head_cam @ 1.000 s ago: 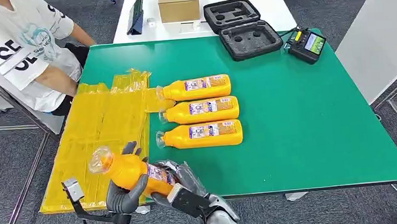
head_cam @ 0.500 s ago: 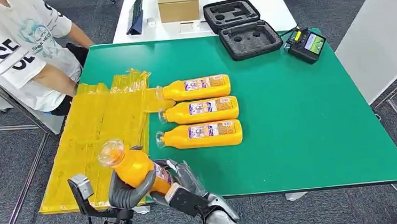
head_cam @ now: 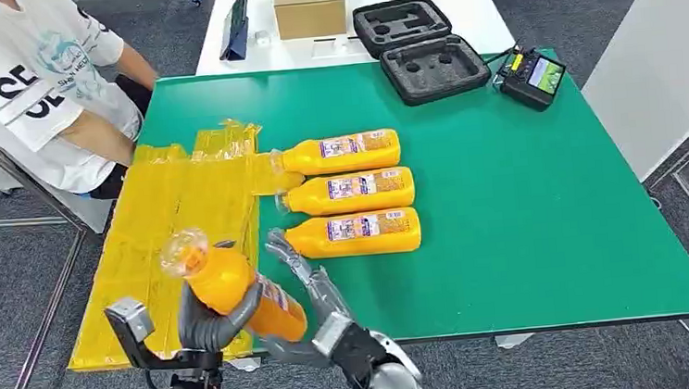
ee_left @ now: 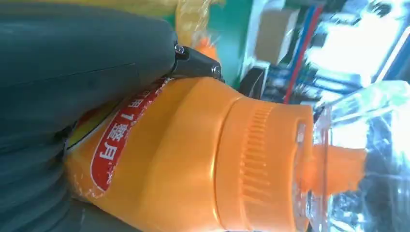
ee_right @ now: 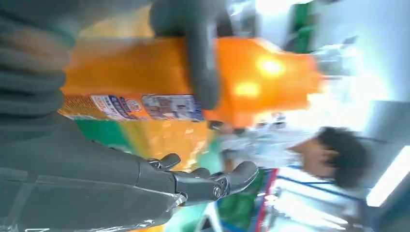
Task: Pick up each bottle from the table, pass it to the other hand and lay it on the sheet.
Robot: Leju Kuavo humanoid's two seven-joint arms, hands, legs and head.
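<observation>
An orange bottle [head_cam: 237, 291] with a clear cap and printed label sits tilted in the left robot hand [head_cam: 210, 324], cap up and away, above the yellow sheet's [head_cam: 176, 226] near edge. Three more bottles [head_cam: 350, 193] — same kind — lie side by side on the green surface [head_cam: 528, 208] beyond the right robot hand [head_cam: 307, 295], caps toward the sheet.

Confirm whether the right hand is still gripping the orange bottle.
No: the right hand has its fingers spread beside the orange plastic bottle, which the left hand holds.
</observation>
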